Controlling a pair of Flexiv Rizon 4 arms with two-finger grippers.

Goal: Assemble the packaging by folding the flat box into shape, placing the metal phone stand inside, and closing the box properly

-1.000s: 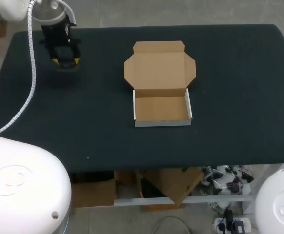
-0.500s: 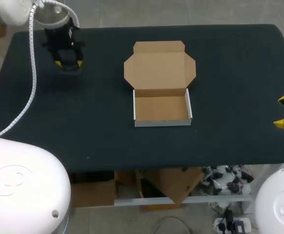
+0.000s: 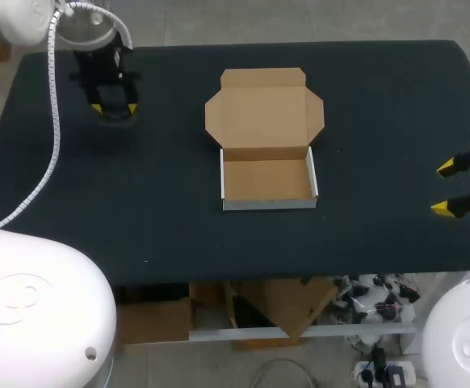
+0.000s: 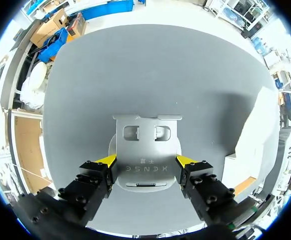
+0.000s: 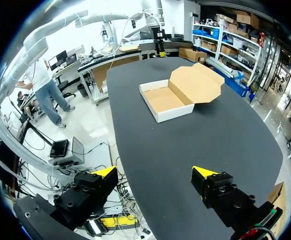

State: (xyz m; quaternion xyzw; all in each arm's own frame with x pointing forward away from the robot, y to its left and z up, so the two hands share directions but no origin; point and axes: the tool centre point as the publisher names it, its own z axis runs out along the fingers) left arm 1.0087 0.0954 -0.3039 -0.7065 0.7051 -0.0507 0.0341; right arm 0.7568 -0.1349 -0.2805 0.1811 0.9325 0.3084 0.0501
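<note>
Stand pickup: left gripper (image 4: 146,161) fingers closed on phone stand (image 4: 145,150); right gripper (image 3: 445,188) fingers open, empty. Next: carry toward box (image 3: 267,179)

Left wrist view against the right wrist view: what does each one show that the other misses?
Only the left wrist view shows the metal phone stand, held above the table between the left gripper's fingers. Only the right wrist view shows the right gripper, open with nothing between its fingers, and the whole box: folded up, lid back, empty inside. Both share the table and the box, though the left wrist view catches just a slice of the box, off to one side of the stand.
</note>
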